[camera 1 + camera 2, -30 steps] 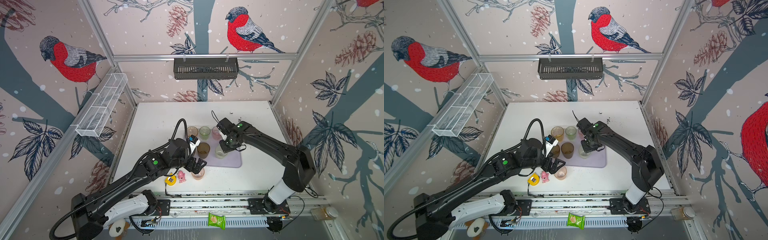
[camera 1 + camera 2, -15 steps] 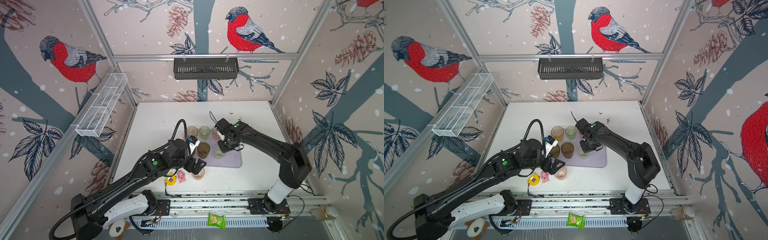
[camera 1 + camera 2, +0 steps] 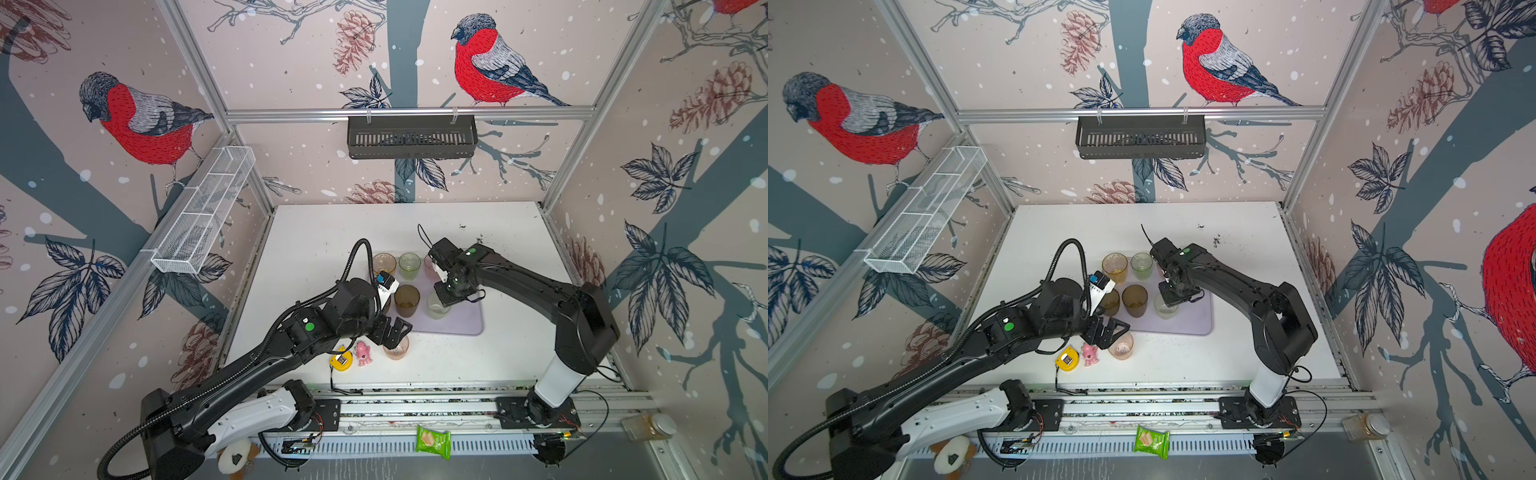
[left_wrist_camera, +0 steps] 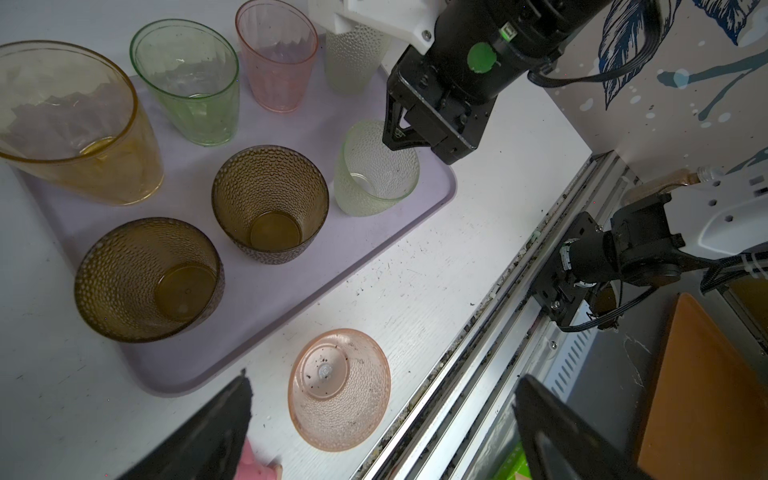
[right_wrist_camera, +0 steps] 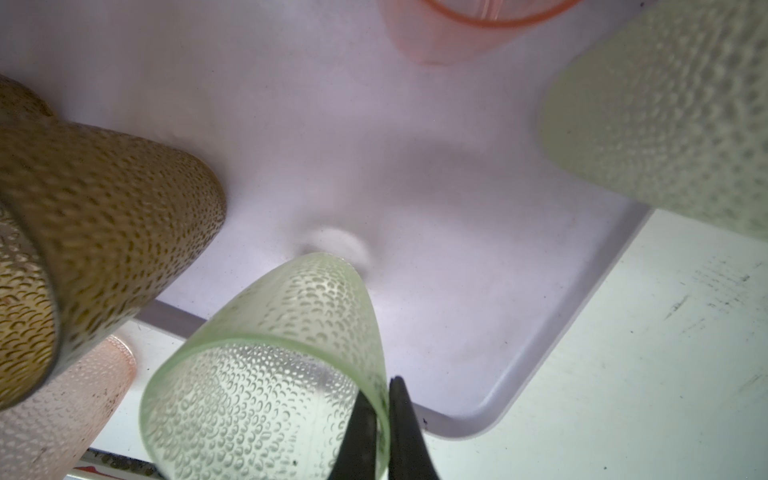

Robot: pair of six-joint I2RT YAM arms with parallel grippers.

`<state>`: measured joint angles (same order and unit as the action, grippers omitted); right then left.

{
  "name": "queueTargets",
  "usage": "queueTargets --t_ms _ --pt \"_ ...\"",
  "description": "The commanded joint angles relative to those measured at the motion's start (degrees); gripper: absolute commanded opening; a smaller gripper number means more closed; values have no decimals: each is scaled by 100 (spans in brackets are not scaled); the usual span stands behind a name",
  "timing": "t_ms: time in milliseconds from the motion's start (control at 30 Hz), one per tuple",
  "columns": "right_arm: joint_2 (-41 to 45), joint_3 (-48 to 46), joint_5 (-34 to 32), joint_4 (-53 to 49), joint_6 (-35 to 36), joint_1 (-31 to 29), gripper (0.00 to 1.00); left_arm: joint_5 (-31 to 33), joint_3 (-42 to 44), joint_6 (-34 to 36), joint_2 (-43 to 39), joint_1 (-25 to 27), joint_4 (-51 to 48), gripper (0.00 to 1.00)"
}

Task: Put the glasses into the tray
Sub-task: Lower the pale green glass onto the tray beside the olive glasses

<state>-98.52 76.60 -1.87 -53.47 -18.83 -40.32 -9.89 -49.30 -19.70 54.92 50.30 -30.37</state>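
Right claw (image 5: pixel 384 415) is pinched tight on the rim of the pale green dimpled glass (image 4: pixel 374 183), one finger inside, one outside. The glass hangs within the lavender tray (image 4: pixel 353 249), leaning in the left wrist view, and I cannot tell whether its base is down on the tray floor. Six more glasses stand on the tray: the amber glass (image 4: pixel 70 124), the smooth green glass (image 4: pixel 187 83), the smooth pink glass (image 4: pixel 276 54), the frosted whitish glass (image 4: pixel 353 58) and two brown dimpled glasses (image 4: pixel 270 203). One is left out, the pink dimpled glass (image 4: pixel 338 390), upright on the desk (image 3: pixel 332 232) just outside the tray's front edge. The left claw (image 3: pixel 397 332) is spread wide just by it, apparently not touching. Now the dangers. That rim pinch is thin, so the green glass could swing or slip. Let go while it leans and it could tip into the nearest brown glass or roll over the low rim. On the left, the pink toy figure (image 3: pixel 364 352) and the yellow tape measure (image 3: pixel 340 359) sit near the glass. A careless approach could nudge the glass toward the desk's front edge. The two arms are close here, and they could bump each other.
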Motion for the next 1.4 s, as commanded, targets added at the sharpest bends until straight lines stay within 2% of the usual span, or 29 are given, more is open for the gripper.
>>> queueTargets --t_ms 0,500,1100,1367 --pt "-44 21 22 91 66 8 3 57 10 -45 -25 6 44 98" --pt "-211 103 81 162 101 -3 4 75 13 -46 -60 1 -13 98" --pt "-229 27 119 222 94 -2 9 75 3 -26 -7 6 3 98" --pt "-201 -43 134 283 42 -9 17 66 17 -26 2 5 22 98"
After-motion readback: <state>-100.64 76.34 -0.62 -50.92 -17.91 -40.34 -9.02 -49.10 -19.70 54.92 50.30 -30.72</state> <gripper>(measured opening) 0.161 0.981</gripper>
